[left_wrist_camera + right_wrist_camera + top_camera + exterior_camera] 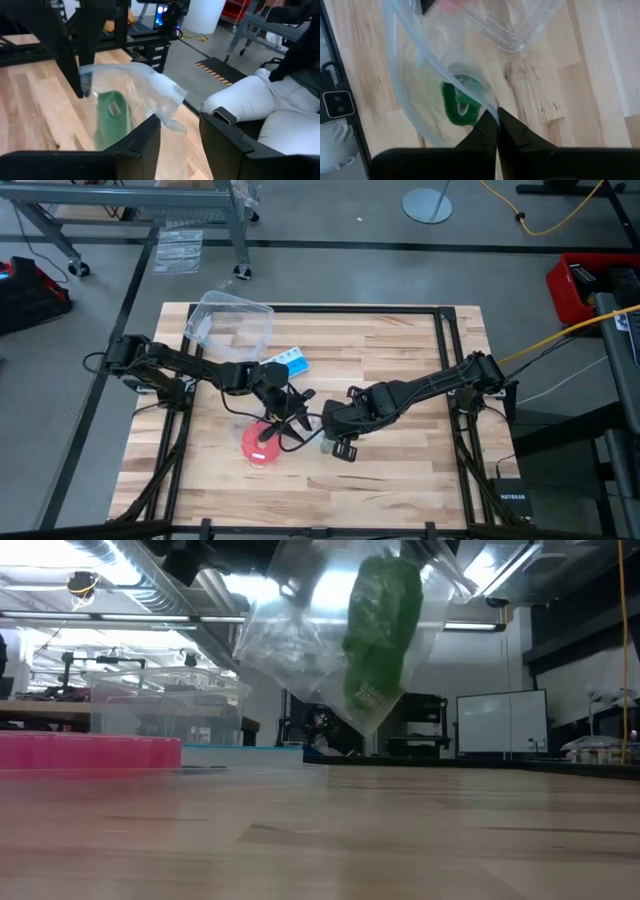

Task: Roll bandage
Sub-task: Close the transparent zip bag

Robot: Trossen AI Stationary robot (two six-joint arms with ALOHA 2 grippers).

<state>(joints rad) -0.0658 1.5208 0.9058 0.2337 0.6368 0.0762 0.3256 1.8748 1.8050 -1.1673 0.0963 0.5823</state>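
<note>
Tabletop, low view: pale wood planking [320, 840] fills the lower half of the frame, smooth and faintly glossy.
Bag, low view: clear plastic bag [330, 630] hangs in the upper centre, off the table, thin and crinkled, catching glare.
Bandage, low view: bandage [378, 630] sits inside the bag as a matte dark green bundle, soft and lumpy, clear of the wood.
Left edge, low view: red disc [90, 752] lies flat at middle left, with a clear plastic tub [165, 705] behind it.
High view: left gripper [290, 408] and right gripper [333, 432] meet at lower centre; blue-and-white box [290, 364] lies just above them, and the bag is hard to make out here.
Left wrist view: its 2 dark fingers [145, 140] stand apart at the bottom, and I cannot tell whether they touch the film; the green bundle sits at centre left in the bag.
Right wrist view: right fingertips [487, 127] are pressed together on the bag's rim at lower centre, pinching the film, with the green coil just upper left of them.
Step, judged: getting the bandage out of the bag before any rolling.
Doing it well: right pinch should hold firm on the slippery film; the left should enter the mouth and grip cloth only, since the bundle will sag and the film may fold in.
</note>
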